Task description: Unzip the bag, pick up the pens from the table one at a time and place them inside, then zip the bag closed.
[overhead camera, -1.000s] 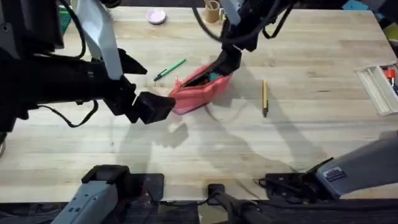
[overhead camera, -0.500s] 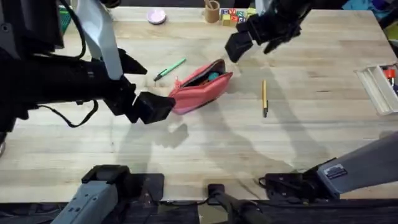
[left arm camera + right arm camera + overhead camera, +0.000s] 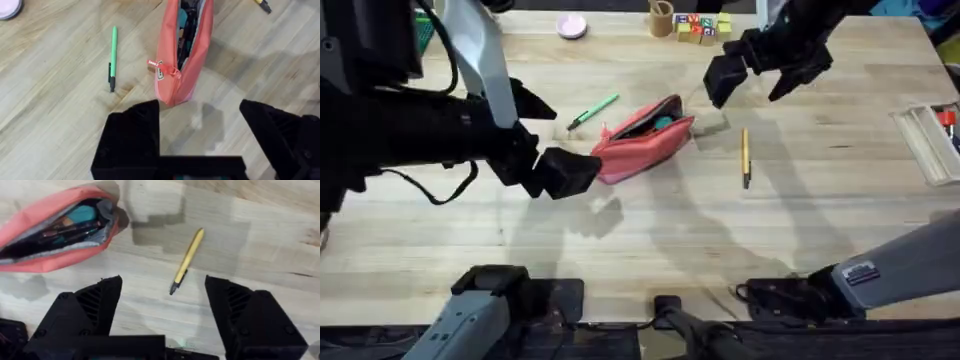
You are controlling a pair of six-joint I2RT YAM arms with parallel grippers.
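The table lies under me with most of the job not yet done. On it, near the middle, sits the bag, and its zipper is already drawn back: through my right wrist view I look straight into the gaping mouth and see some dark and teal things tucked inside, though I cannot tell what they are. So I judge the unzipping finished.

My left gripper hangs just beside the bag's near end, fingers spread wide and holding nothing, close to the zipper pull at that end. My right gripper hovers above the boards between the bag and the yellow pen, jaws wide apart and empty too. In that wrist view the yellow pen sits right between my two fingers, so I take the pen as my next pick.

Both pens are out on the wood. The yellow pen rests a little way to the right of the bag, apart from it. The green pen lies on the bag's other side, toward the back left, also untouched.

Left for me: lift each pen in turn, drop it into the open mouth, then pull the zipper shut.
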